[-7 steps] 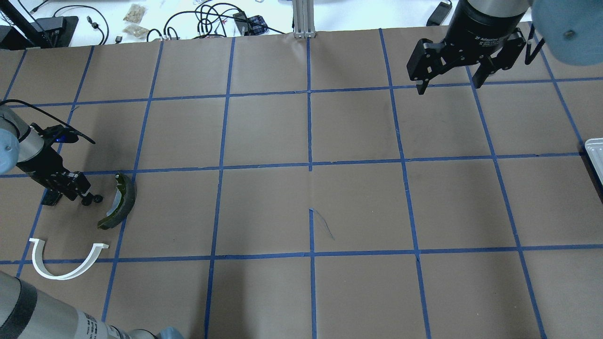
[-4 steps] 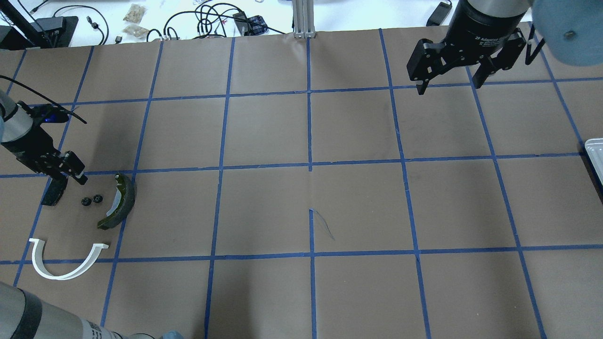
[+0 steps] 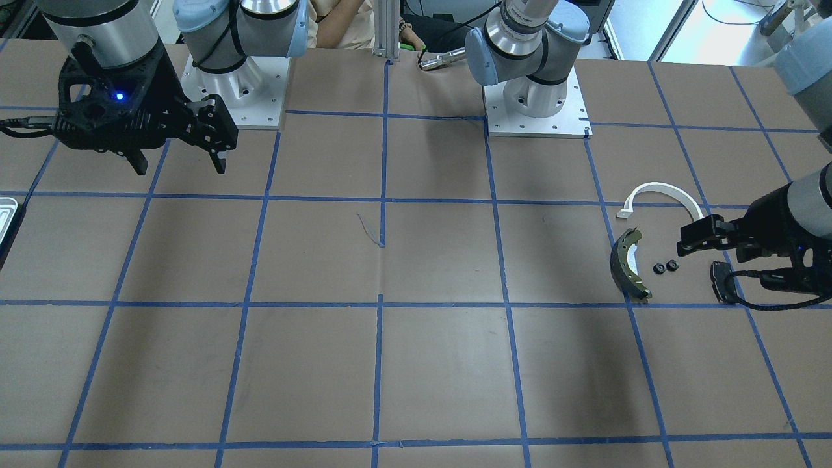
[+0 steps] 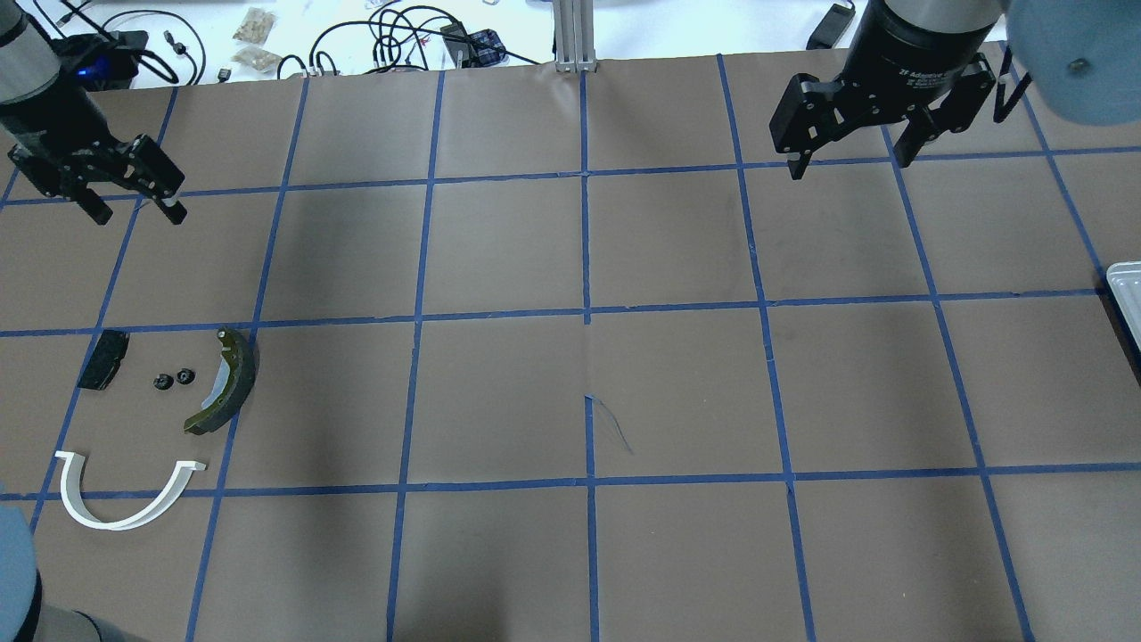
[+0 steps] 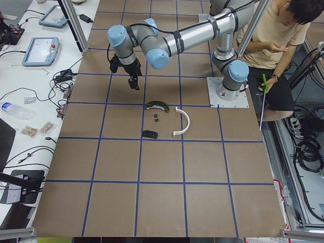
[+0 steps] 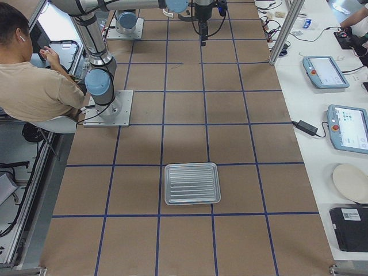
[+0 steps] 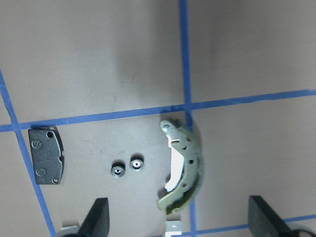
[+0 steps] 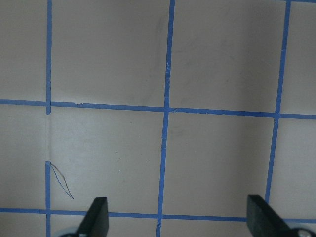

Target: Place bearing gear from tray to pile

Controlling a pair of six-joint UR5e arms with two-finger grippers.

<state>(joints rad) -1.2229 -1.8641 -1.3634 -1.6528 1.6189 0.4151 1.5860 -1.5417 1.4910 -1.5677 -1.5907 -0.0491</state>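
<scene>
Two small black bearing gears (image 4: 174, 380) lie side by side on the brown table, between the black brake pad (image 4: 102, 359) and the olive-green brake shoe (image 4: 227, 382). The white arch (image 4: 125, 495) lies nearer the robot. The left wrist view shows the gears (image 7: 127, 167), pad (image 7: 47, 155) and shoe (image 7: 185, 170) from above. My left gripper (image 4: 134, 212) is open and empty, raised beyond the pile. My right gripper (image 4: 849, 165) is open and empty at the far right. The silver tray (image 6: 192, 183) is empty; only its edge (image 4: 1125, 294) shows in the overhead view.
Blue tape lines grid the table. Cables and small items (image 4: 401, 36) lie beyond the far edge. A seated person (image 5: 268, 45) is next to the robot's bases. Tablets (image 6: 325, 72) lie on a side bench.
My left gripper let go of a gear beside the other gear, opened, then rose and moved away toward the far edge. The right arm has not moved.
</scene>
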